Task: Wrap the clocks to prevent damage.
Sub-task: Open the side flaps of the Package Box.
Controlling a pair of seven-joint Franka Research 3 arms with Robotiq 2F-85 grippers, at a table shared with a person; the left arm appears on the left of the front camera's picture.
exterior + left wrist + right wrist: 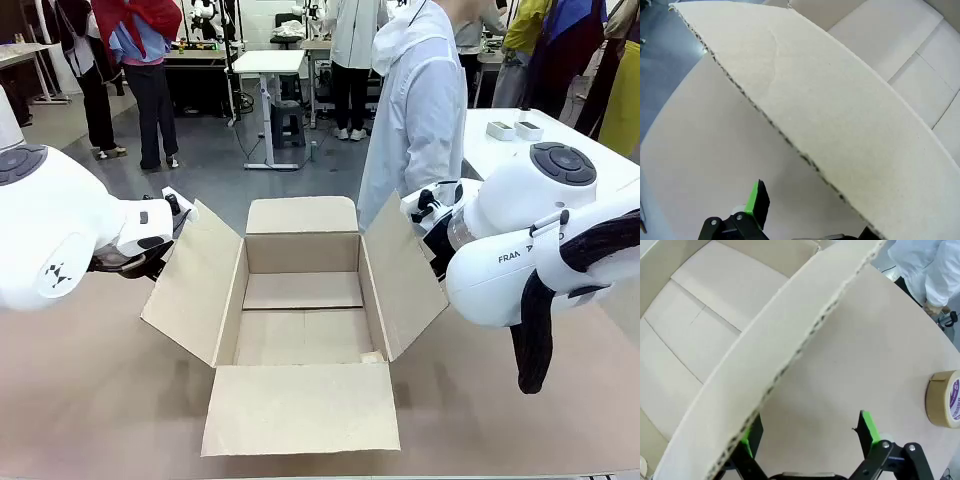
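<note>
So, biggest thing first: the tan-covered table (90, 400) runs across the whole front view. Sitting in the middle of it is the brown cardboard carton (302, 252) with all four flaps folded outward. Its floor is bare cardboard as far as I can see, except for a small pale object in the near right corner. Honestly I can't tell where the clocks are from these shots.

The left arm (50, 230) comes in at the carton's left flap (195, 285) and the right arm (530, 250) at the right flap (405, 275). A person in a white coat (420, 110) stands at the far side, just behind the right flap.

In the right wrist view a roll of brown tape (944, 399) lies flat on the table, outside the carton and well off to the side of that flap.

Left gripper (810, 222): jaws spread wide and pinching nothing. One green pad (756, 200) sits on the outer side of the flap's raw edge, and the other finger is hidden behind the cardboard.

Right gripper (807, 435): same deal, spread apart and straddling the flap's corrugated edge. One green pad (867, 426) is out in the clear and the other is half tucked behind the flap. I can't tell whether either pad touches the cardboard.
</note>
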